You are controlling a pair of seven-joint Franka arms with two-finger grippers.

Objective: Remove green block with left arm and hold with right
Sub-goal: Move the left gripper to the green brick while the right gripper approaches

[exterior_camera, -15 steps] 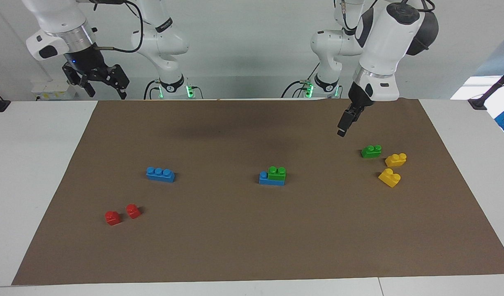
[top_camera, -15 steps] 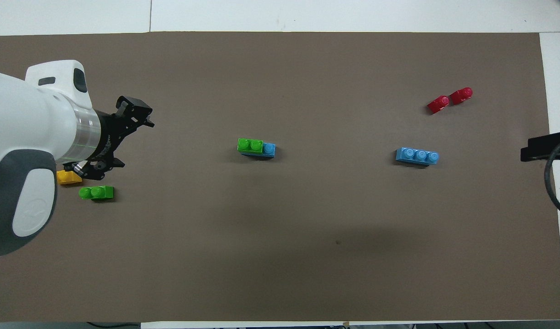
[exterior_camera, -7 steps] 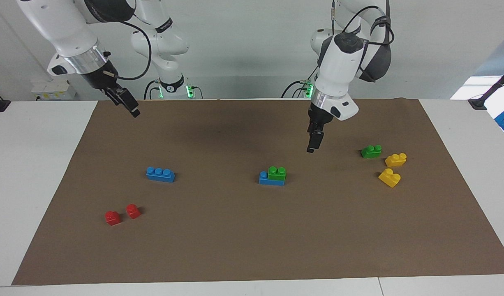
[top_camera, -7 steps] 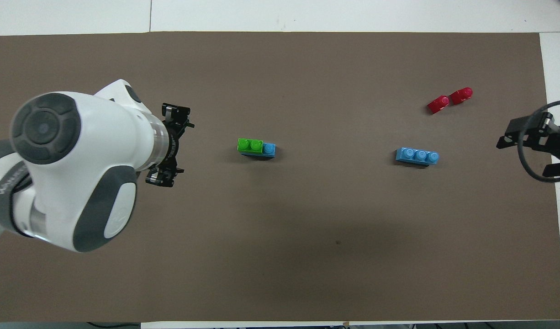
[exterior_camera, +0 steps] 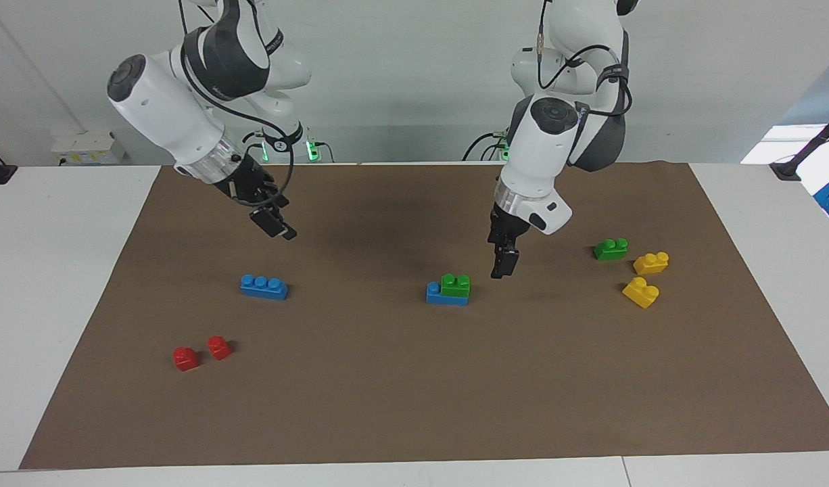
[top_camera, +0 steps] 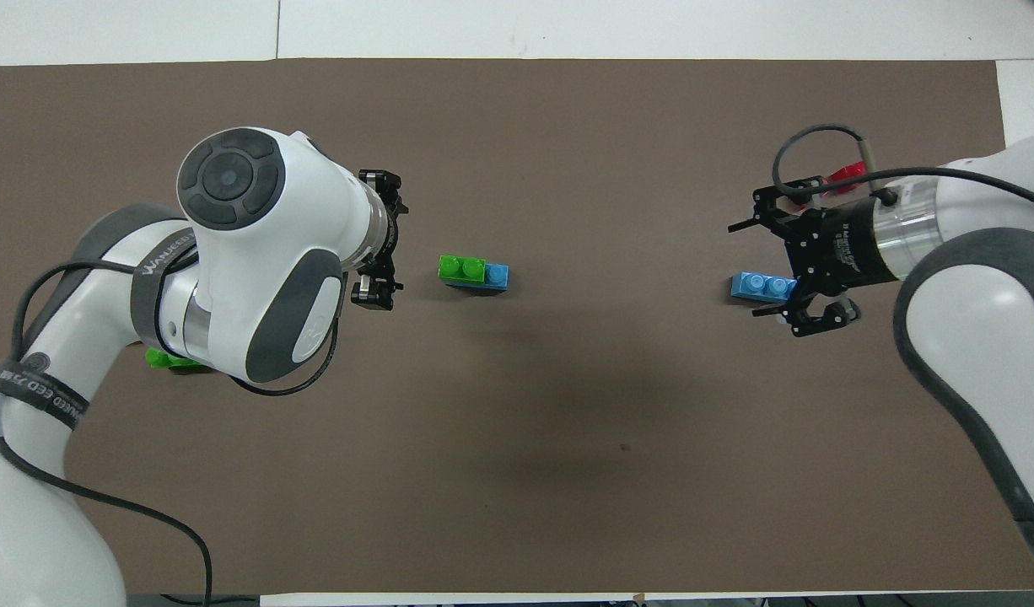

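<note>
A green block (exterior_camera: 456,284) with two studs sits on one end of a blue brick (exterior_camera: 437,294) at the mat's middle; the overhead view shows the green block (top_camera: 461,268) and the blue brick (top_camera: 498,276) too. A second green block (exterior_camera: 610,249) lies loose toward the left arm's end, mostly hidden under the arm in the overhead view (top_camera: 164,361). My left gripper (exterior_camera: 504,266) hangs well above the mat beside the stacked pair, open and empty (top_camera: 390,239). My right gripper (exterior_camera: 274,224) is raised over the mat by the three-stud blue brick, open and empty (top_camera: 749,263).
A three-stud blue brick (exterior_camera: 264,287) lies toward the right arm's end. Two red bricks (exterior_camera: 186,358) lie farther from the robots than it. Two yellow bricks (exterior_camera: 651,262) lie beside the loose green block. A brown mat (exterior_camera: 414,406) covers the table.
The left gripper has swung from over the loose green block to beside the stacked pair and come lower. The right gripper has moved in from the table's end to over the three-stud blue brick.
</note>
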